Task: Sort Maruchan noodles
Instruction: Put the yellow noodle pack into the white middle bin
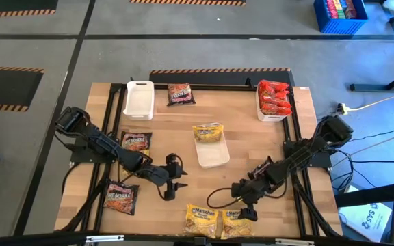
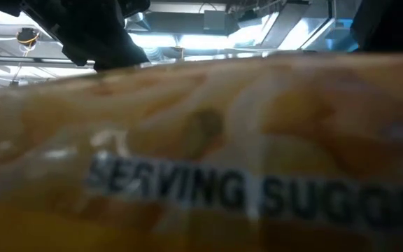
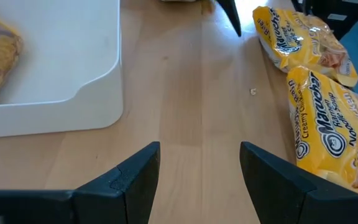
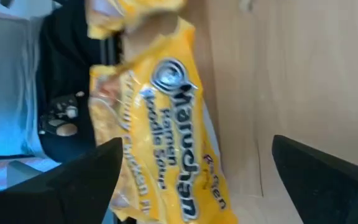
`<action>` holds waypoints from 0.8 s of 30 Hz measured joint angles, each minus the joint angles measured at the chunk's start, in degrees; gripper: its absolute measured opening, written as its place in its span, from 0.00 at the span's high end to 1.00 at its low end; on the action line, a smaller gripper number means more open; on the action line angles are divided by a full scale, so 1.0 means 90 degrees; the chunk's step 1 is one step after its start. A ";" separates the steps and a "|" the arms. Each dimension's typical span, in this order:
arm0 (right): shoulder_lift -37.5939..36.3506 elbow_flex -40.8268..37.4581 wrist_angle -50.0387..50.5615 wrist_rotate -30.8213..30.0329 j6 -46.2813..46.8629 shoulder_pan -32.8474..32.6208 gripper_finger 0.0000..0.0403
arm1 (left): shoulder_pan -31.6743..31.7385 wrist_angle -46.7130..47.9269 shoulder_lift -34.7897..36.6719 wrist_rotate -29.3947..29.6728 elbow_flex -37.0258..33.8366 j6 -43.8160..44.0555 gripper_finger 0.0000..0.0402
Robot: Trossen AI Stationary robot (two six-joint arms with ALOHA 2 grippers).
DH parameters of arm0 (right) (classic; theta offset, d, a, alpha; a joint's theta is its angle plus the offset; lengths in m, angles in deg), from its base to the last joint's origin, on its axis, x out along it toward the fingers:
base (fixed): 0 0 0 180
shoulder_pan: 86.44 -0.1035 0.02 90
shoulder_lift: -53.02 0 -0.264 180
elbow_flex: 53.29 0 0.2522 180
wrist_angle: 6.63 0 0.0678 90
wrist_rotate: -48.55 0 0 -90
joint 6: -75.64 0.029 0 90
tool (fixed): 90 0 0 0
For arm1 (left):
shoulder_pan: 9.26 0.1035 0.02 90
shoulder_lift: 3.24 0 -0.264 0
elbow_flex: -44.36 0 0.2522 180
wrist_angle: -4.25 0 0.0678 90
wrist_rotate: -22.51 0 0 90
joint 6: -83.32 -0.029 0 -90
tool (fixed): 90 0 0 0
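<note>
Two yellow Maruchan noodles packets [image 1: 202, 220] [image 1: 237, 222] lie flat at the table's near edge. My right gripper [image 1: 246, 209] stands open just over the right-hand one [image 4: 166, 149], a finger on either side of it. My left gripper [image 1: 178, 181] [image 3: 197, 174] is open over bare wood between those packets [image 3: 334, 124] and the centre white tray [image 1: 214, 158]. That tray holds one yellow packet [image 1: 207, 131] at its far end. Red packets [image 1: 274, 97] fill the far-right tray [image 1: 260, 113]. Dark packets lie at the far middle [image 1: 180, 93] and the left [image 1: 135, 141] [image 1: 120, 198].
An empty white tray [image 1: 139, 99] stands at the far left. A yellow packet [image 2: 201, 175] right in front of the low camera blocks nearly all of that view. Bare wood lies between the centre tray and the right-hand tray. A blue crate [image 1: 339, 15] stands on the floor beyond the table.
</note>
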 joint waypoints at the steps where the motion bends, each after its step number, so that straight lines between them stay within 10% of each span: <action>1: 0.0093 0.0000 -0.0057 0.0062 0.0005 0.0000 0.04 | 0.0000 0.0002 0.0000 -0.0004 0.0000 0.0002 0.46; 24: 0.1337 0.0019 -0.1862 0.1631 0.0423 0.0005 0.28 | 0.0000 -0.0002 0.0000 -0.0121 0.0000 0.0113 0.46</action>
